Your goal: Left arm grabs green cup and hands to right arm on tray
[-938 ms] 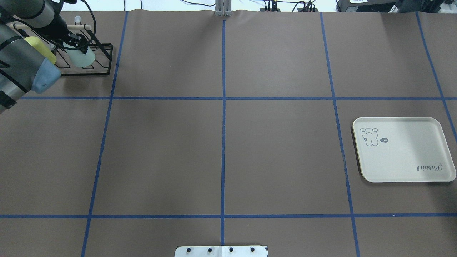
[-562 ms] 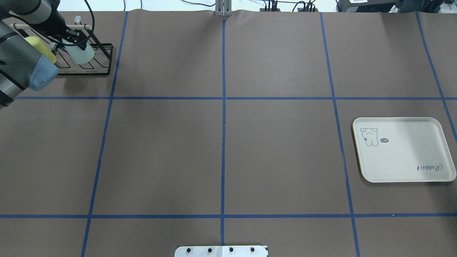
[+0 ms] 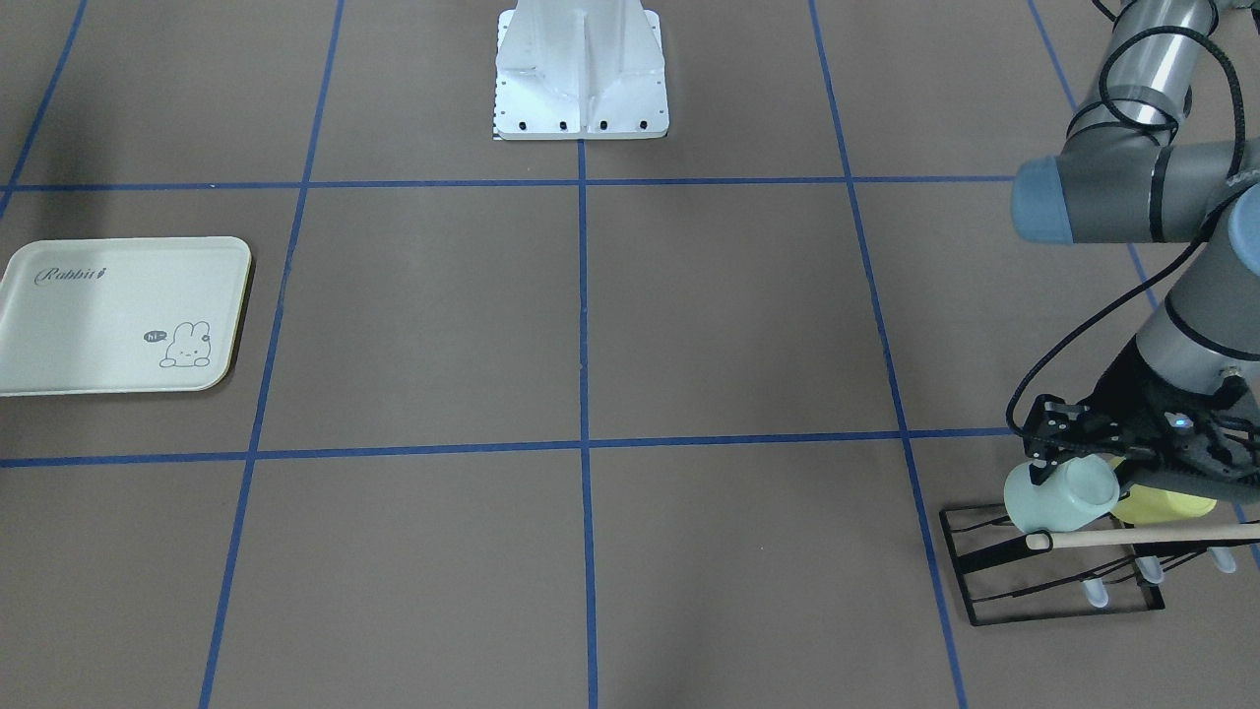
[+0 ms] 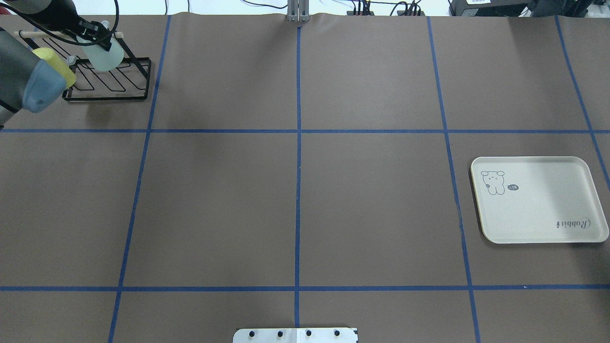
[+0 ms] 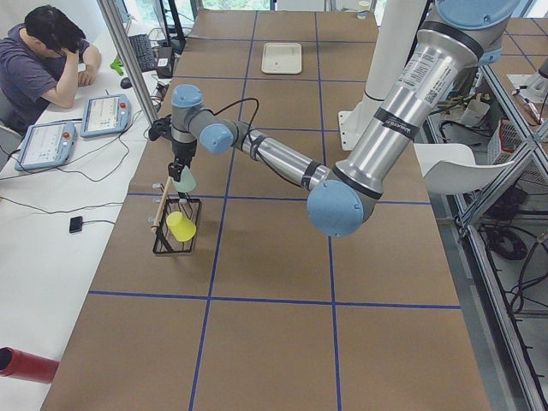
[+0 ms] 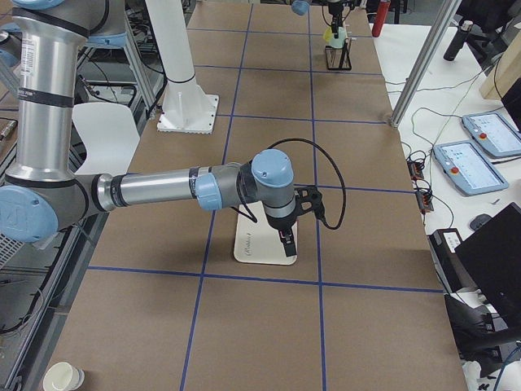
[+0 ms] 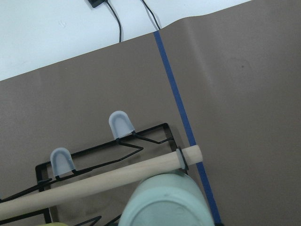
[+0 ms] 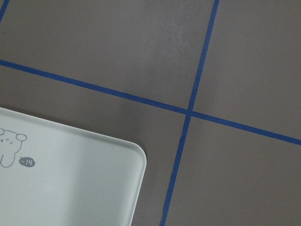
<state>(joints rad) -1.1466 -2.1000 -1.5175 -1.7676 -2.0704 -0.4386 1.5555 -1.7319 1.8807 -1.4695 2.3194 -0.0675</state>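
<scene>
My left gripper [image 4: 96, 39] is shut on the pale mint-green cup [image 4: 105, 57] at the table's far left corner. It holds the cup tilted just above the black wire rack [image 4: 138, 90]. The front-facing view shows the left gripper [image 3: 1071, 471] with the cup [image 3: 1051, 502] at the rack's wooden bar [image 3: 1162, 537]. The left wrist view shows the cup's end [image 7: 164, 205] low in frame. The cream tray [image 4: 538, 200] lies at the right and shows in the right wrist view [image 8: 70, 179]. My right gripper [image 6: 285, 236] hangs over the tray [image 6: 260, 251]; I cannot tell whether it is open.
A yellow-green cup [image 4: 58, 64] sits on the rack beside the green cup, partly behind my left arm. The robot's base plate [image 4: 295, 335] is at the near edge. An operator [image 5: 47, 56] sits at a side desk beyond the far table edge.
My left gripper has moved up with the green cup in it, off the rack's wires. The tray has not moved.
</scene>
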